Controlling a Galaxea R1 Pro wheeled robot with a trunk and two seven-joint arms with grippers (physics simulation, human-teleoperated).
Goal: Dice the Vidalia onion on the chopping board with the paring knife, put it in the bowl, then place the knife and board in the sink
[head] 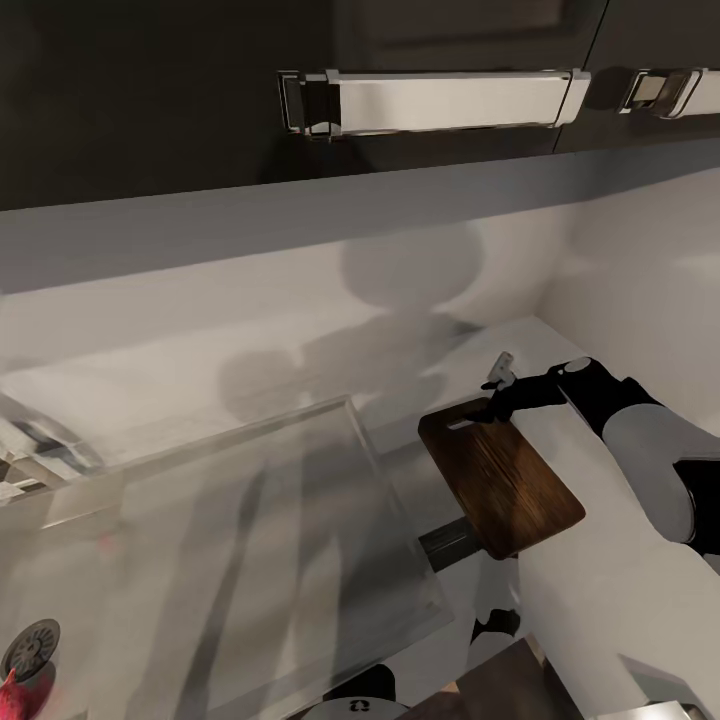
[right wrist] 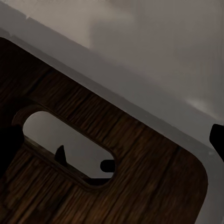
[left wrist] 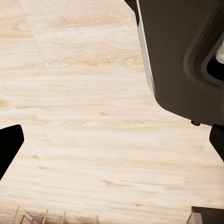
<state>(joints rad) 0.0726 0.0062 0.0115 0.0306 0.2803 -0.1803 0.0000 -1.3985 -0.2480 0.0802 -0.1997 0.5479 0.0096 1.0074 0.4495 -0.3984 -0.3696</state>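
Head view, taken from left to right: the sink (head: 60,560) spreads wide at the left, with its drain (head: 30,648) in the near corner. Right of it, the dark wooden chopping board (head: 500,470) lies on the counter, with a gap between it and the sink's edge. The right gripper (head: 503,385) meets the board at its far end, by the handle slot (head: 462,424). That end suits a grip, since the slot offers an edge to catch. I cannot tell whether its fingers are closed on the wood or merely touching it. The right wrist view looks closely onto the slot, with pale counter beyond the board's rim. The left gripper (left wrist: 112,154) hangs spread wide over light wooden floor (left wrist: 84,93), holding nothing.
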